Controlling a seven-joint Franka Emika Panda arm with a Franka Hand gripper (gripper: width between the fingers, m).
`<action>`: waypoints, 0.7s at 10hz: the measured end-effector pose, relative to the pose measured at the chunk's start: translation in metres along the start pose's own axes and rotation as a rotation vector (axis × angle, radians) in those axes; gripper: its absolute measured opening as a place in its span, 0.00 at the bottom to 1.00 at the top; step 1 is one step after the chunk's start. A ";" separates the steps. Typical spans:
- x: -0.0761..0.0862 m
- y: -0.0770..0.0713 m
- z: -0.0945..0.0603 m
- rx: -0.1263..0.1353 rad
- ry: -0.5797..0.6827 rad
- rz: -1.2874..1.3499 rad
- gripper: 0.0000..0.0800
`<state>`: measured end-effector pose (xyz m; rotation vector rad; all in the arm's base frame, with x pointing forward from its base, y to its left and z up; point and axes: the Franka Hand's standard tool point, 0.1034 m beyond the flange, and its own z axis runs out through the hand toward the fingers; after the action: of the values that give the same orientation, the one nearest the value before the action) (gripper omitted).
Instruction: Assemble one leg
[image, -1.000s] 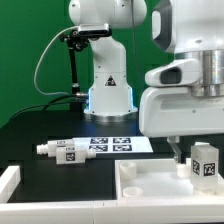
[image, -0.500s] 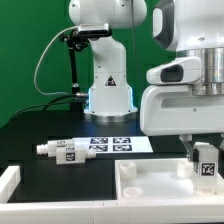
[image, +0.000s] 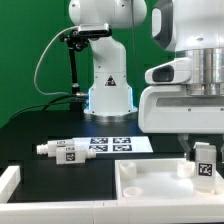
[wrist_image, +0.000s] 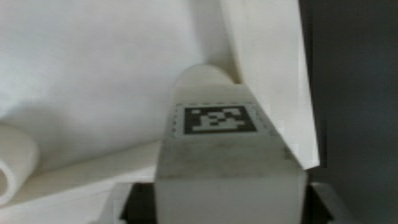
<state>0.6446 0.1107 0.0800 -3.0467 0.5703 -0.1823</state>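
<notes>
My gripper (image: 203, 151) is shut on a leg (image: 204, 161), a small white post with a black-and-white tag. It holds the leg upright over the near right corner of the large white tray-shaped part (image: 150, 186), at the exterior view's right. In the wrist view the leg (wrist_image: 222, 140) fills the middle, with a dark finger (wrist_image: 135, 206) on each side of it, and the tray's raised rim (wrist_image: 267, 60) lies behind it. I cannot tell if the leg touches the tray. Two more legs lie on their sides on the black table.
The marker board (image: 116, 143) lies flat in front of the robot base (image: 108, 95). Another white part (image: 8, 186) shows at the exterior view's lower left corner. The green backdrop stands behind.
My gripper has turned slightly and closed on the leg. The lying legs have not moved.
</notes>
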 end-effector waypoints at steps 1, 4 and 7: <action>0.000 0.001 0.000 -0.001 0.000 0.074 0.36; -0.001 0.005 0.001 -0.002 -0.012 0.647 0.36; -0.002 0.007 0.001 0.011 -0.051 0.938 0.36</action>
<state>0.6405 0.1054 0.0782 -2.4119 1.8434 -0.0641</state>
